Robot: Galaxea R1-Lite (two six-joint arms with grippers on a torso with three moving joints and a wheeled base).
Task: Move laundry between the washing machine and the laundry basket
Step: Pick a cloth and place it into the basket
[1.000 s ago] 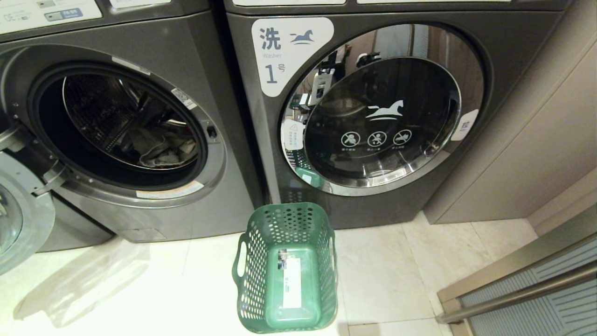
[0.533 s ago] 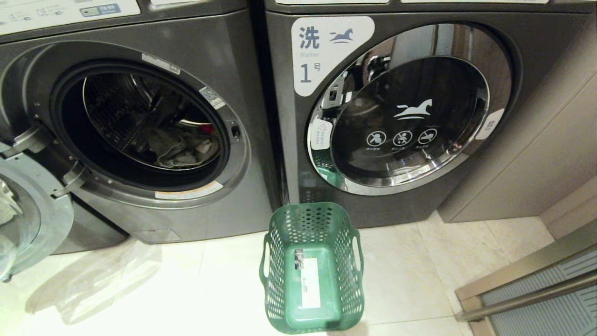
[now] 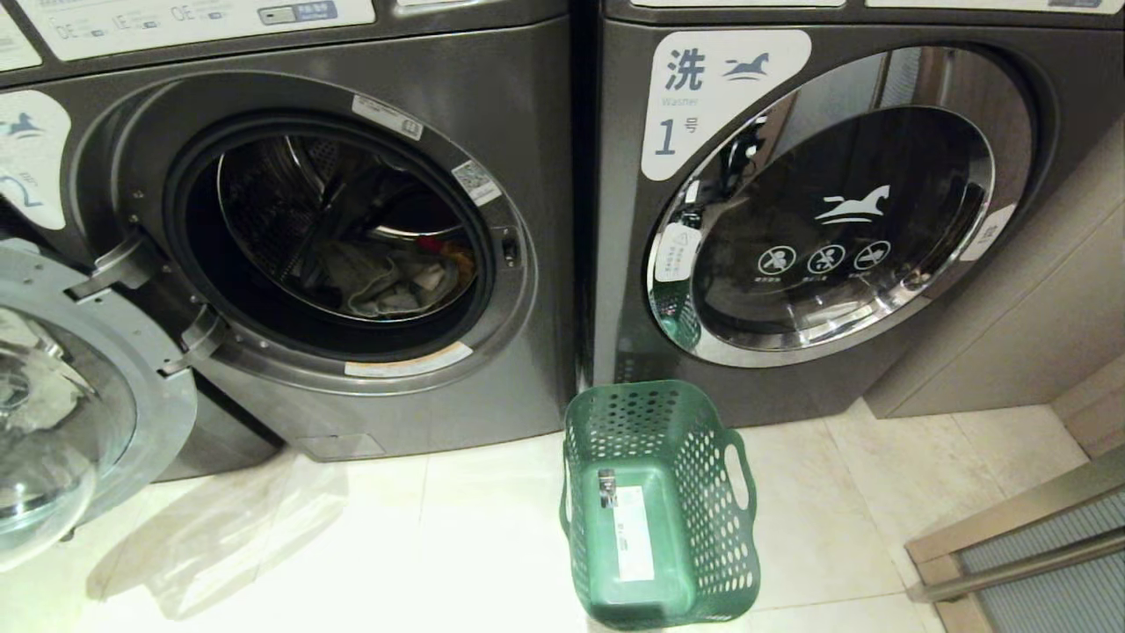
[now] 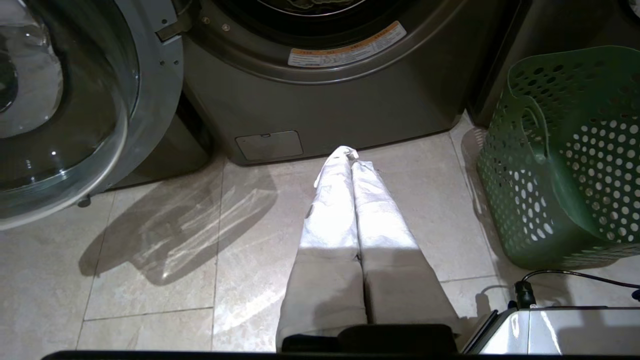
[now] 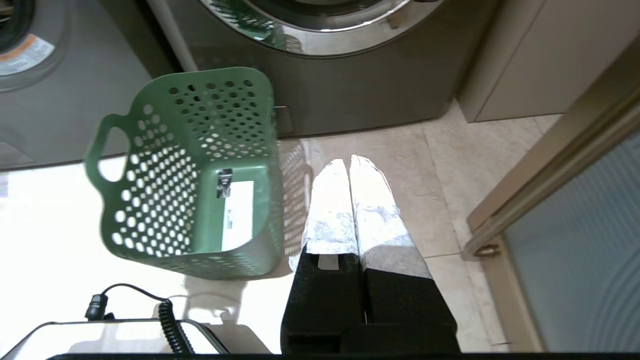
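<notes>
Grey laundry (image 3: 387, 286) dim inside washing machine (image 3: 352, 237), both grippers' fingers closed, empty.

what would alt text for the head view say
An open front-loading washer with laundry in its drum stands left of a closed washer labelled 1. An empty green basket sits on the tile floor in front, between them. No robot arm shows.

washer labelled 1 (image 3: 817, 220) with door shut, beige tiled floor (image 3: 439, 545), beige cabinet panel (image 3: 1037, 299) right, coiled black cable (image 5: 167, 312)
</notes>
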